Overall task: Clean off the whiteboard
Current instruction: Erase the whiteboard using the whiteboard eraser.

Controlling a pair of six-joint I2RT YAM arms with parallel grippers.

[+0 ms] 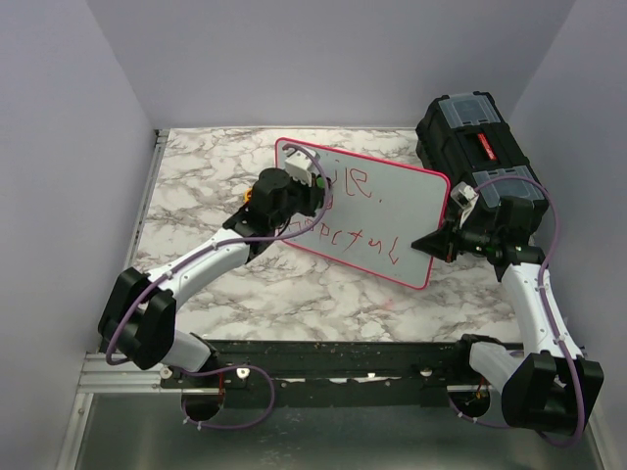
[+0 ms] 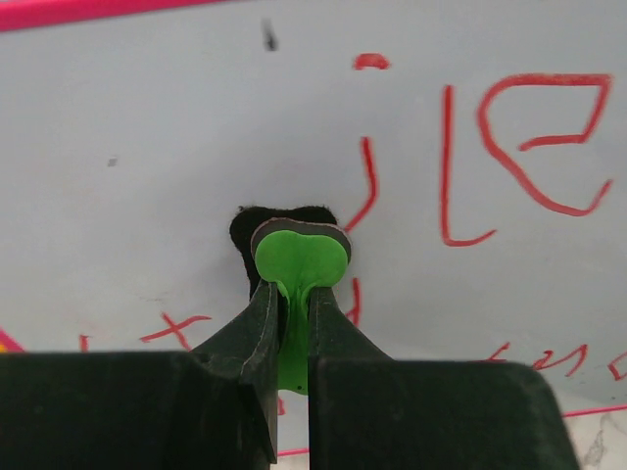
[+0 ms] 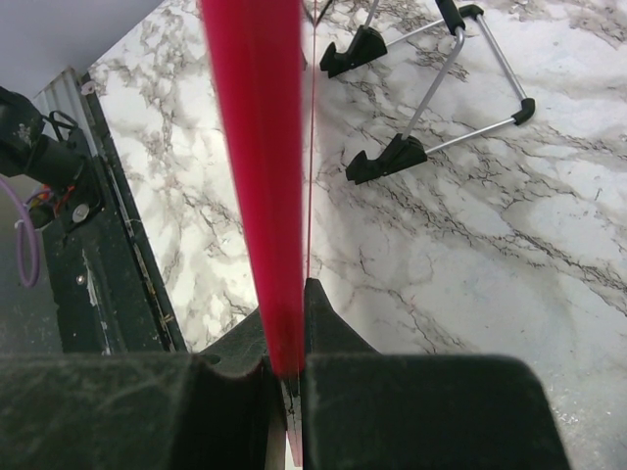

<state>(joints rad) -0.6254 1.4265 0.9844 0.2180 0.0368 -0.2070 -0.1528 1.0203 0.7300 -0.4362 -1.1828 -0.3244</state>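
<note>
The whiteboard (image 1: 377, 211) stands propped mid-surface (image 1: 294, 289), with a black toolbox (image 1: 470, 142) at the far right. The left tool (image 2: 294, 304) pinches a green eraser (image 2: 299, 257) against the board's lettered face. The right tool (image 3: 286, 343) pinches its right edge.

The whiteboard (image 1: 377, 211) stands on the table (image 1: 206, 186), between the two grippers. The left gripper (image 1: 312, 179) is at the board's left part. Its fingers pinch an eraser (image 2: 299, 257), and the pad touches the board face directly ahead of them. The lettering (image 2: 519, 147) lies to the right of that gripper and below it. The right gripper (image 1: 438, 242) clamps the board's right rim, which runs straight ahead from between its fingers. The board's stand (image 3: 431, 93) rests on the table ahead and to the right of that gripper. The toolbox (image 1: 475, 137) sits beyond the right gripper, near the board's far right corner.
</note>
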